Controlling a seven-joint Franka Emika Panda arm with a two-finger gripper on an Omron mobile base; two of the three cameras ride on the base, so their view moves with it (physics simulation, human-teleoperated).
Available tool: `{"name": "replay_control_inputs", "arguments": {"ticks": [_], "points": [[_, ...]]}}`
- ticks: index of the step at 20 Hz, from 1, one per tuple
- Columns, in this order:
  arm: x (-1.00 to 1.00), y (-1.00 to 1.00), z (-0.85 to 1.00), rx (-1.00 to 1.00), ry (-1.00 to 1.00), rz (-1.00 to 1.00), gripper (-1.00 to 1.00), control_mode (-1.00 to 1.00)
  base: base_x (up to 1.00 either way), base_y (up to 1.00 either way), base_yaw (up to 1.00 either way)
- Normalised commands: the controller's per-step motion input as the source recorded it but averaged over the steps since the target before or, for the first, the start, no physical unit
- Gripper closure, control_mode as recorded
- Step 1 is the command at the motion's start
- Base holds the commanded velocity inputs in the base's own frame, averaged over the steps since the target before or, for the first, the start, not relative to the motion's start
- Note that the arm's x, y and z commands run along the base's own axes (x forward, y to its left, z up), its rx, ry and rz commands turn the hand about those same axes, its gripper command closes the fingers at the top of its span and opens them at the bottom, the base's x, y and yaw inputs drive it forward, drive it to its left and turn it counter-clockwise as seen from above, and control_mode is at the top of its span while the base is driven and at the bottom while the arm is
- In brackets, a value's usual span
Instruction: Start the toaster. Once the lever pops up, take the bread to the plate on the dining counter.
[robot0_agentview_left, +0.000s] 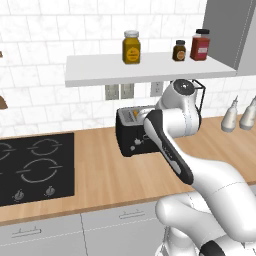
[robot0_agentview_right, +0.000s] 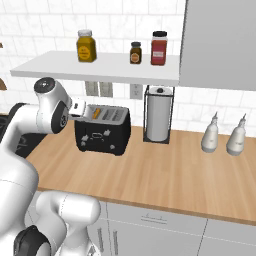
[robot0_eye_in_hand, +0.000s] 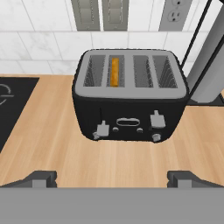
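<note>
The arm hides the toaster's (robot0_agentview_left: 131, 131) right half in the left base view; the bread (robot0_eye_in_hand: 114, 72) shows just its top edge.

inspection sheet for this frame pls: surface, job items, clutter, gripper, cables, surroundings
Surface: light-wood counter, black hob set in at its left end.
Job's things: black toaster stands near the wall; bread sits down in the second slot from the left in the hand view, orange edge showing. Two levers on the front; the left one sits lower than the right.
Clutter: paper towel roll in a black wire holder right of the toaster; two pale bottles further right.
Gripper: gripper open, fingers short of the toaster front, holding nothing.
Cables: nothing seen.
Surroundings: white tile wall, outlets, shelf with three jars.
</note>
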Motion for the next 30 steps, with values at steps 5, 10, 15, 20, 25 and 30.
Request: {"name": "replay_control_inputs", "arguments": {"ticks": [5, 10, 15, 20, 25, 30], "points": [[0.0, 0.0, 0.0, 0.0, 0.0, 0.0, -1.0, -1.0, 0.0, 0.0, 0.0], [0.0, 0.0, 0.0, 0.0, 0.0, 0.0, -1.0, -1.0, 0.0, 0.0, 0.0], [0.0, 0.0, 0.0, 0.0, 0.0, 0.0, -1.0, -1.0, 0.0, 0.0, 0.0], [0.0, 0.0, 0.0, 0.0, 0.0, 0.0, -1.0, -1.0, 0.0, 0.0, 0.0], [0.0, 0.0, 0.0, 0.0, 0.0, 0.0, -1.0, -1.0, 0.0, 0.0, 0.0], [0.0, 0.0, 0.0, 0.0, 0.0, 0.0, -1.0, -1.0, 0.0, 0.0, 0.0]]}}
